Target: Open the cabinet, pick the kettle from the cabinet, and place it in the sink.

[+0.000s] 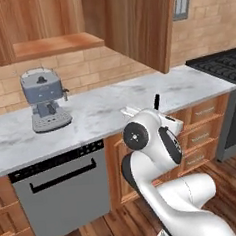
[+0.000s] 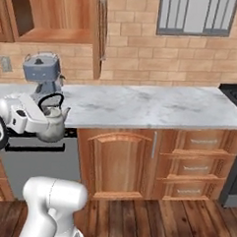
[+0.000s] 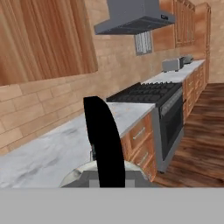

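One marble counter [image 2: 155, 105], brick wall [image 2: 134, 47] behind.

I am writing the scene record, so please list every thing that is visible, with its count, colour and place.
cabinet: several, reddish-brown, on the wall and under the counter, one door open.
kettle: one, silvery-cream with black handle, held in the air before the counter edge.
espresso machine: one, blue-grey, on the counter.
counter: one, white marble.
dishwasher: one, grey, under the counter.
stove: one, black, at the counter's end.
range hood: one, grey, above the stove.
window: two, grey-framed.
gripper: one, white, jaws shut on the kettle.
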Motion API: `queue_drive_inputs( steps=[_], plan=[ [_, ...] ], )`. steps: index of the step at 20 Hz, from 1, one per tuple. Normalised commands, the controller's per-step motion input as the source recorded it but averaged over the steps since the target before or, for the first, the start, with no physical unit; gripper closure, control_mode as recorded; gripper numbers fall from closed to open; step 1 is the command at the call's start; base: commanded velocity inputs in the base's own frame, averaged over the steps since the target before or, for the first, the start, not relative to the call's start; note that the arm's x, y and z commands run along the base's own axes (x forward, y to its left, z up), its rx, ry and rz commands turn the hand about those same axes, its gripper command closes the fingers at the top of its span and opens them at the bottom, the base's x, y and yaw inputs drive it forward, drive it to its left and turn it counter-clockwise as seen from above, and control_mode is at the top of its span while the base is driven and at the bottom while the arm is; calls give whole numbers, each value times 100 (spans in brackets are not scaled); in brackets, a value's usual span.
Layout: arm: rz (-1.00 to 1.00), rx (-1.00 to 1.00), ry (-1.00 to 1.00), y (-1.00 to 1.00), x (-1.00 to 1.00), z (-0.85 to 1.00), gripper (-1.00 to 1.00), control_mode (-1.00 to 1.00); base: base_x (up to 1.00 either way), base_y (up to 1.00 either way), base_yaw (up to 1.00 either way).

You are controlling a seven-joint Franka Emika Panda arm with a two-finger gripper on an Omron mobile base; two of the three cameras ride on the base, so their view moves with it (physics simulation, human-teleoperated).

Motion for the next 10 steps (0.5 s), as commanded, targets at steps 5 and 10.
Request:
queue_drive_inputs(
  steps=[5, 10],
  plan=[
    [0, 0, 0, 0, 0, 0, 100, 100, -25, 27, 70],
    [0, 0, 0, 0, 0, 0, 100, 100, -21, 22, 82]
  ],
)
